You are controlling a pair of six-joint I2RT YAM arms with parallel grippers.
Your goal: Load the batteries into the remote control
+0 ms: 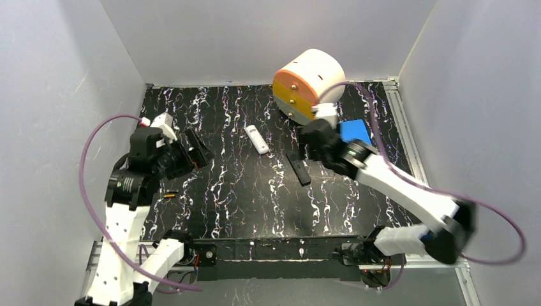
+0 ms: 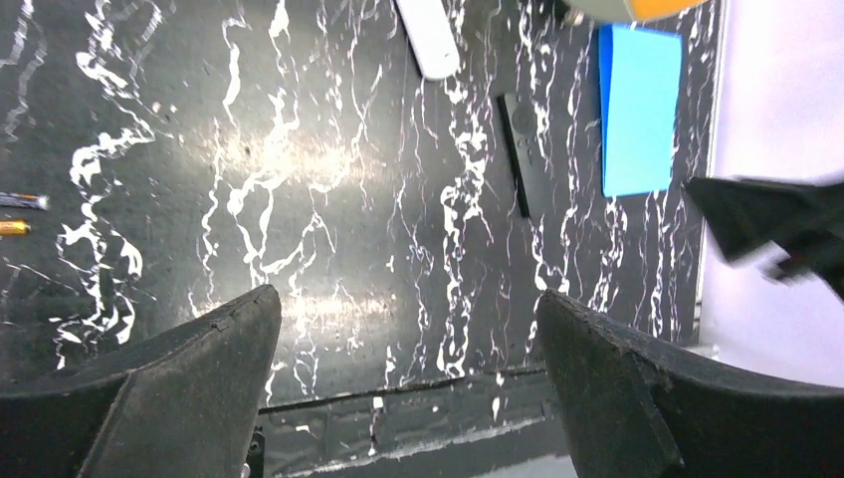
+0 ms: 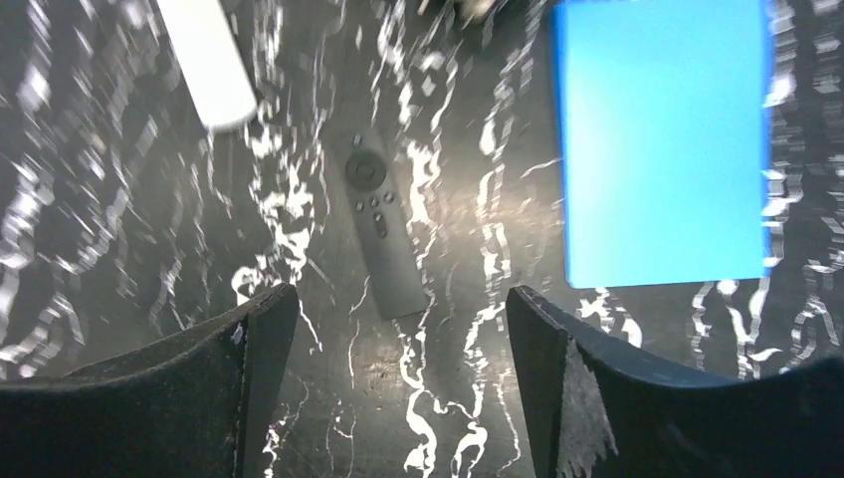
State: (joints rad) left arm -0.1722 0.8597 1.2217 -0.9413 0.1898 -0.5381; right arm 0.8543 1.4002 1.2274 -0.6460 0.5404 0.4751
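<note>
**Black remote under open right pincer; batteries far left**

Marbled black table (image 1: pixel 242 204) w/ white veins. Right pincer (image 3: pixel 398 304) hangs over the black remote (image 3: pixel 383 239), jaws spread wide, nothing btwn them. That remote lies flat, buttons up, approx table centre, a bit twd 3 o'clock. From it in top view, the white remote (image 1: pixel 256 139) is at 10 o'clock, near but not touching, and the blue sheet (image 3: pixel 662 139) lies flat at 2 o'clock. Orange-and-white drum (image 1: pixel 308 83) sits at table's 1 o'clock. Left pincer (image 2: pixel 408 309) is at table's 9 o'clock, jaws wide apart, holding nothing. Batteries (image 2: pixel 14 227) lie loose at table's 8 o'clock beside left arm, well apart from both remotes. Prob. two cells: one orange-yellow, other dark blue.
</note>
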